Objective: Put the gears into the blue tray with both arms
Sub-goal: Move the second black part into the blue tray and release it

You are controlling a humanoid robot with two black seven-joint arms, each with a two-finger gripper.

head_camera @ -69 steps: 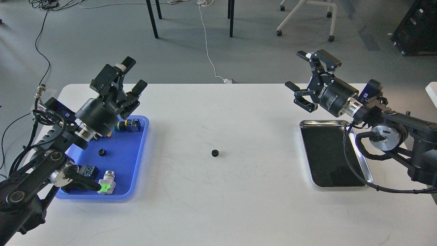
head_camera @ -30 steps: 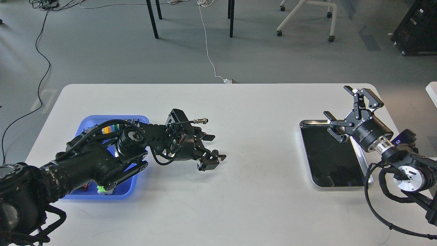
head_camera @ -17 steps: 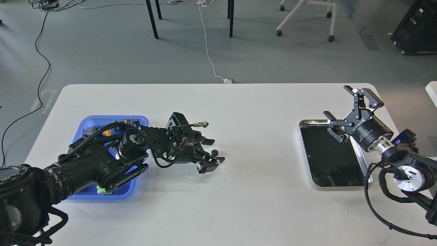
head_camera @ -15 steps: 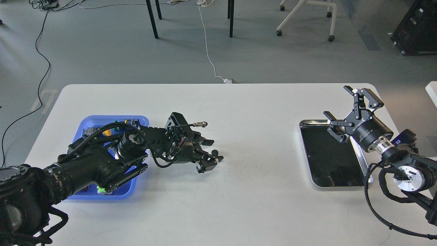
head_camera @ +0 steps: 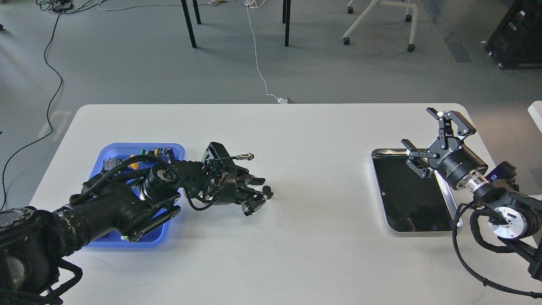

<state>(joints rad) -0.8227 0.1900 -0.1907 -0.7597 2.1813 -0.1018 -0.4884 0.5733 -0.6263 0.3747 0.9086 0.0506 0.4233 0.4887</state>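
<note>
One tiny black gear (head_camera: 266, 189) lies on the white table left of centre. My left gripper (head_camera: 266, 188) lies low over the table, reaching right from the blue tray (head_camera: 157, 239), and its two fingers are drawn in on either side of this gear. The left arm covers most of the blue tray, so no other gear shows there. My right gripper (head_camera: 417, 127) hangs open and empty above the far edge of the steel tray (head_camera: 380, 153), far from the gear.
Coloured push-button switches (head_camera: 163, 151) show at the blue tray's far end. The steel tray's dark inside holds nothing. Black cables loop from both arms. Chair and table legs stand on the floor beyond the table's far edge.
The left arm swung down from above the blue tray to the gear, and its fingers have narrowed onto it. The right gripper moved down and right, and has held still for the last second.
</note>
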